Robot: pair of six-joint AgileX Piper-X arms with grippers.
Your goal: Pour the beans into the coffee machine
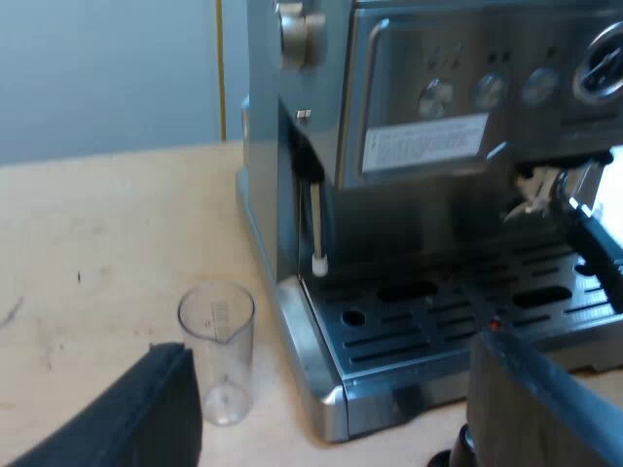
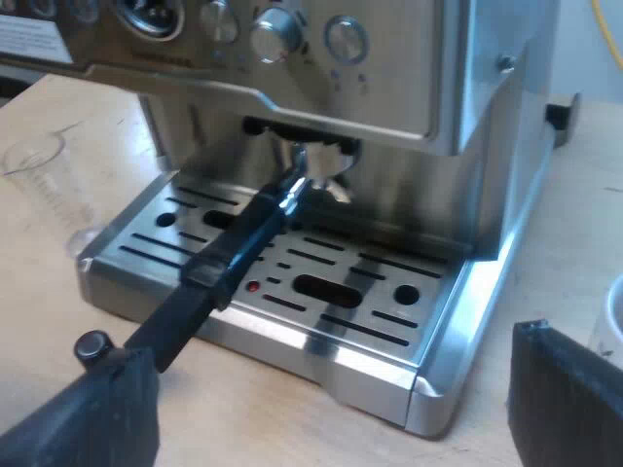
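Note:
The espresso machine stands on a pale wooden table. A clear measuring glass is upright on the table beside the machine's drip tray corner and looks clear inside. My left gripper is open, low in front of that corner, with the glass just beyond one finger. My right gripper is open before the drip tray, holding nothing. The metal holder is locked into the machine's front, its dark handle reaching out over the tray between my right fingers. The glass stands past the tray's far side.
A small black round knob sits close to the handle's outer end; I cannot tell if it belongs to the handle. A pale rim, perhaps a mug, shows beside the machine. The steam wand hangs over the tray.

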